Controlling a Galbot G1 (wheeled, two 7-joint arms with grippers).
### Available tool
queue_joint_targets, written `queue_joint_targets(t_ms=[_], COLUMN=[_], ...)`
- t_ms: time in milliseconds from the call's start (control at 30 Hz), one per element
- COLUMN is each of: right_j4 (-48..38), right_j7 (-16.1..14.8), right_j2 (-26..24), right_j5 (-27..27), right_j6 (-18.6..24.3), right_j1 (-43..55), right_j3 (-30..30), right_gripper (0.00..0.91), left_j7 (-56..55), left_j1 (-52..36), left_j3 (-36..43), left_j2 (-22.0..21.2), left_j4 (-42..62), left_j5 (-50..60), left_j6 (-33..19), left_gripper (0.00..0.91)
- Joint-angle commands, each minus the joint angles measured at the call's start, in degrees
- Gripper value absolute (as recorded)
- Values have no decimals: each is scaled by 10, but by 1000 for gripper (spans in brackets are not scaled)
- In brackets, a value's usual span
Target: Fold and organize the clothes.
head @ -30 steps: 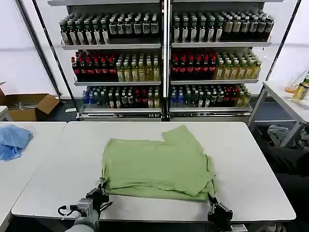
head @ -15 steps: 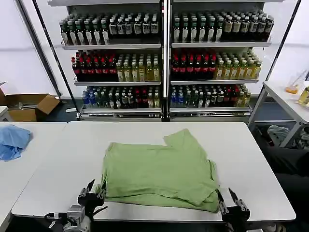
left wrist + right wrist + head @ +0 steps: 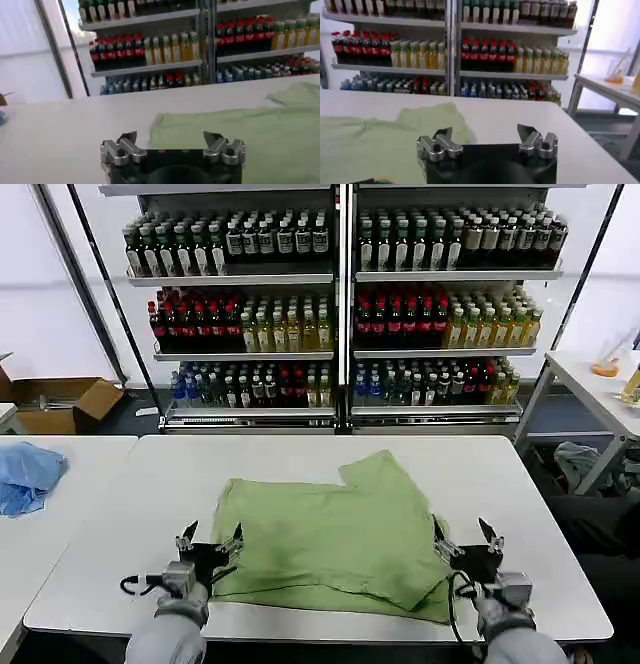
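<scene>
The light green clothes [image 3: 330, 539] lie partly folded on the white table [image 3: 130, 514], one sleeve sticking out toward the shelves. My left gripper [image 3: 211, 538] is open just above the shirt's left edge, holding nothing. At the shirt's right edge my right gripper [image 3: 464, 535] is open too, also holding nothing. The left wrist view has the open left gripper [image 3: 170, 137] with the green clothes [image 3: 240, 132] ahead of it. In the right wrist view the open right gripper [image 3: 485, 132] sits beside the clothes [image 3: 375, 140].
A light blue cloth [image 3: 25, 474] lies on a second table at the left. Shelves of bottles [image 3: 340, 314] stand behind the table. Another white table [image 3: 600, 394] is at the right, and a cardboard box [image 3: 60, 404] sits on the floor at the left.
Both grippers rose forward to the shirt's left and right edges. The shirt's front edge lies on the table.
</scene>
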Motion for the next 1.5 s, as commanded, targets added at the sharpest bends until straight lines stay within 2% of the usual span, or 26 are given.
queue_joint_targets(t_ms=[33,300,600,833,1167,1200,1233,1267,1300,1333,1400,1500], right_j4=[-180,-257,-345,-407,-487,-493,-500,-507,-512,-522,-537,-552], right_j7=[24,32,38,40,35,33,32,32,31,29,24,19], right_j2=[-6,18,54,87,134,137,141,143,146,149,155,163], right_j5=[84,113,141,146,159,160,161,163,167,174,176,181], right_j6=[-35,-51,-68,-74,-87,-87,-87,-86,-86,-87,-86,-86], right_j1=[251,329,403,449,468,468,469,470,471,473,476,479], right_j3=[-103,-150,-196,-214,-213,-212,-212,-211,-211,-210,-209,-207], right_gripper=[907,907,907,907,907,675,272,131,0,0,0,0], left_j7=[16,20,13,6,-8,-8,-8,-9,-11,-11,-10,-9], left_j1=[-235,-317,-361,-369,-341,-337,-335,-329,-328,-326,-319,-311], left_j3=[36,68,81,83,81,81,82,81,80,78,76,76], left_j2=[-64,-71,-63,-60,-42,-41,-40,-39,-39,-38,-36,-32], left_j4=[227,344,424,441,406,400,397,394,392,391,386,377], left_j5=[52,78,84,59,6,1,-3,-11,-16,-22,-29,-35], left_j6=[31,32,33,34,35,35,35,35,35,35,34,34], left_gripper=[907,907,907,907,907,887,605,413,131,71,30,30])
